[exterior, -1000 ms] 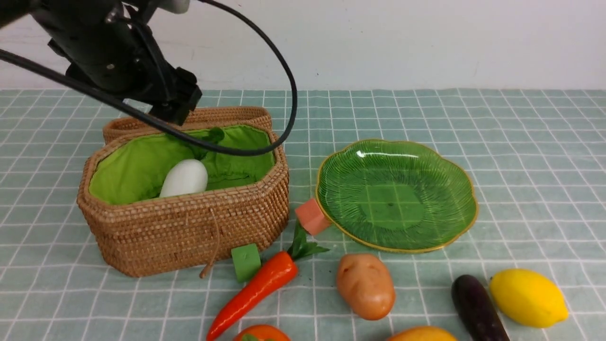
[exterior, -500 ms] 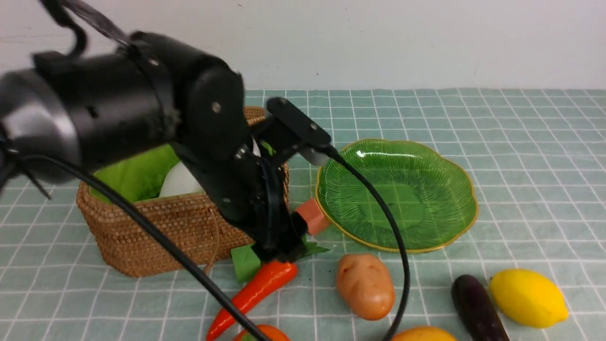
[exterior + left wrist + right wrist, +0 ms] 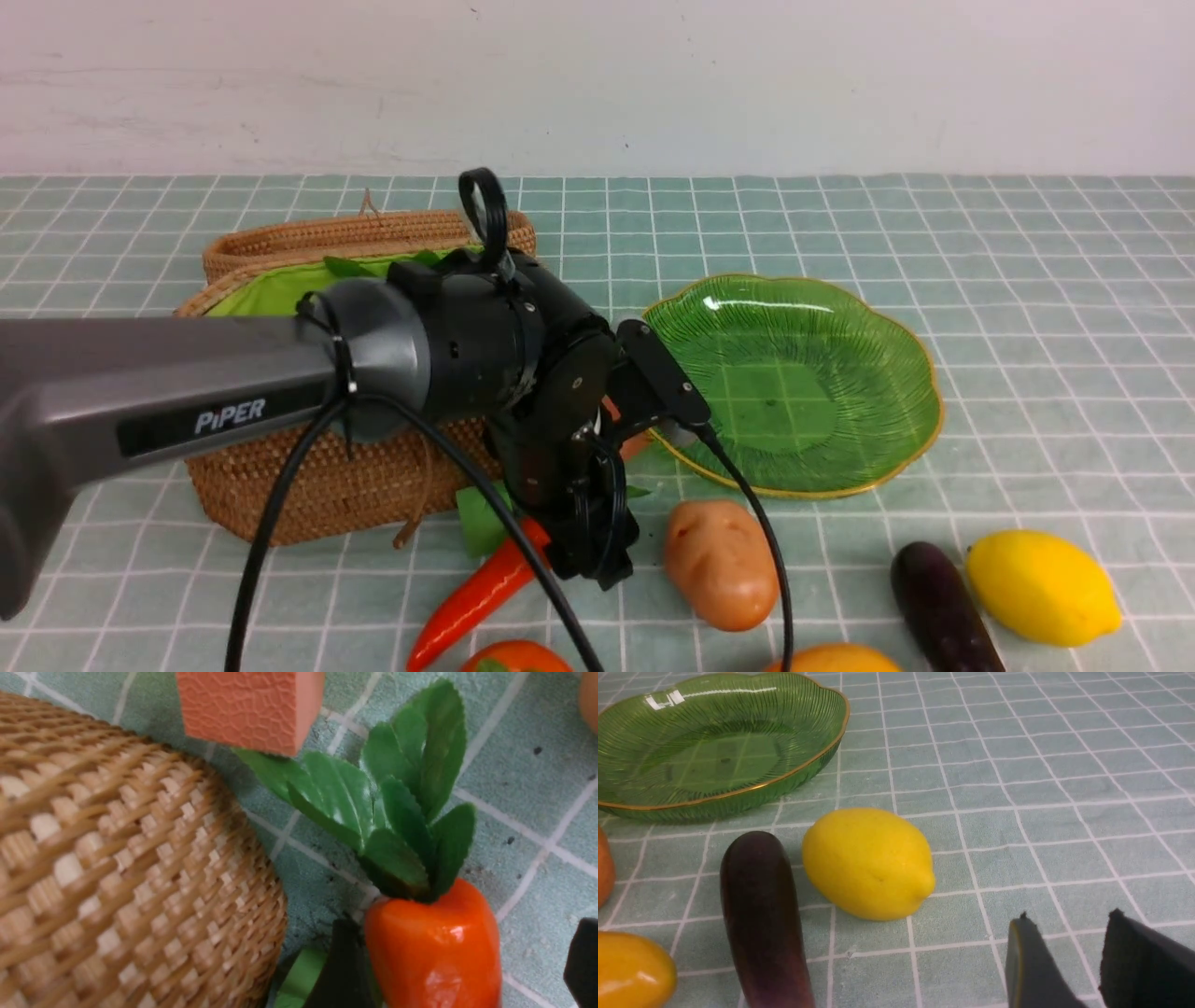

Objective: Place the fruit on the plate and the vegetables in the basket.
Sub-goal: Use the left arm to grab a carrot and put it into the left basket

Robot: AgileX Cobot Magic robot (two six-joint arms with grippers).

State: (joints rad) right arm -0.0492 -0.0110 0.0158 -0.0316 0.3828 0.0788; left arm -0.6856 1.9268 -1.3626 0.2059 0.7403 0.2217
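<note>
My left gripper (image 3: pixel 593 553) has come down in front of the wicker basket (image 3: pixel 280 485) and stands open astride the thick end of the red chili pepper. In the left wrist view the pepper (image 3: pixel 434 947) lies between the fingers (image 3: pixel 343 966); one touches its side and the other stands well apart. The green plate (image 3: pixel 794 383) holds nothing. On the cloth lie a potato (image 3: pixel 721 563), an eggplant (image 3: pixel 938 607), a lemon (image 3: pixel 1041 586), a mango (image 3: pixel 831 658) and an orange-red fruit (image 3: pixel 513 658). My right gripper (image 3: pixel 1069 915) hovers open and holds nothing, beside the lemon (image 3: pixel 868 863) and the eggplant (image 3: pixel 761 914).
A green cube (image 3: pixel 481 523) lies against the chili pepper by the basket's front. A pink cube (image 3: pixel 247 709) rests on the pepper's leaves (image 3: pixel 397 798) near the plate's rim. My left arm hides most of the basket's inside. Its lid (image 3: pixel 280 245) stands behind it.
My left arm has swung from above the basket down and forward to the chili pepper. Its open jaws now straddle the pepper's thick end. Nothing else has moved.
</note>
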